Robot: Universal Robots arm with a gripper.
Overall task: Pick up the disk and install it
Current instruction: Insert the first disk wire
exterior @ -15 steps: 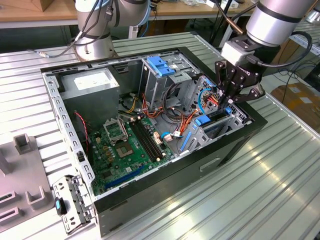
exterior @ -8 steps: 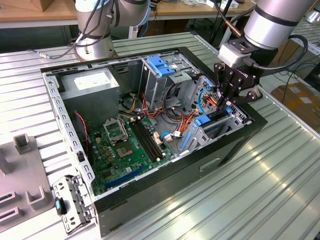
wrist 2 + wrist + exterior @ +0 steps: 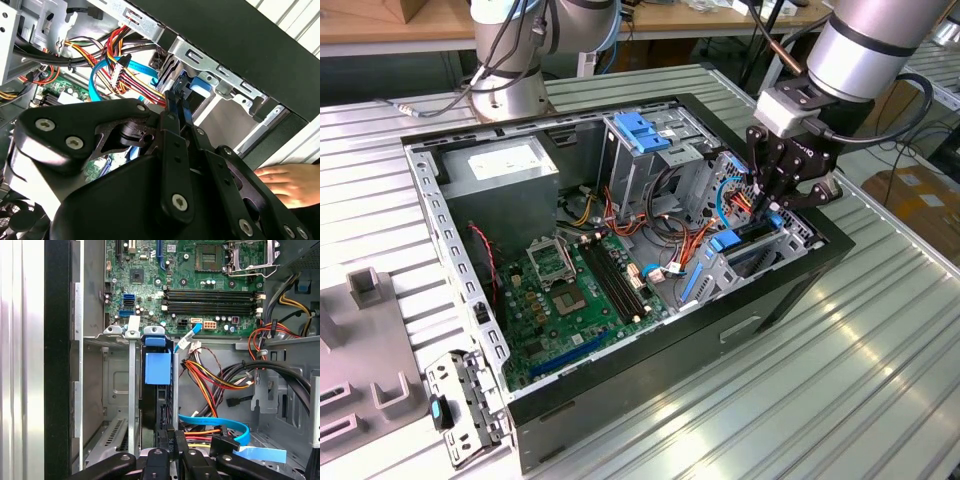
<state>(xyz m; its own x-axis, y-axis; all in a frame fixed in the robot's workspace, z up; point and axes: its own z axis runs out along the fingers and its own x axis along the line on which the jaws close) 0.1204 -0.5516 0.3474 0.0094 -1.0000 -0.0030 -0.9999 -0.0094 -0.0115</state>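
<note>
Tool (image 3: 768,205) sits right of centre in the exterior view, lowered over the drive cage (image 3: 740,262) at the end of the open computer case (image 3: 790,290) on the exterior view's right. Its fingertips (image 3: 176,102) are pinched shut on the disk (image 3: 155,410). The disk stands on edge in the slot between two upright steel cage walls (image 3: 131,400), partly sunk into the bay, with its blue side rail (image 3: 157,367) showing along the exposed edge. Only that thin edge faces the first wrist view. It runs from the tool toward the motherboard (image 3: 200,285), and the broad faces lie parallel to the cage walls. I judge the long axis to lie along this edge, though the depth of the drive inside the bay is hidden. To seat it well, the drive should be kept square to the walls so both rails stay in their guides. The push should go straight down the slot without twisting, because any tilt could jam a rail against the steel. The bundle of red, yellow and orange power wires (image 3: 210,380) and the blue data cable (image 3: 215,422) lie just beside the slot, so they could snag the tool or get trapped under the drive. A person's hand (image 3: 290,182) rests on the bench near the outside of the case.
</note>
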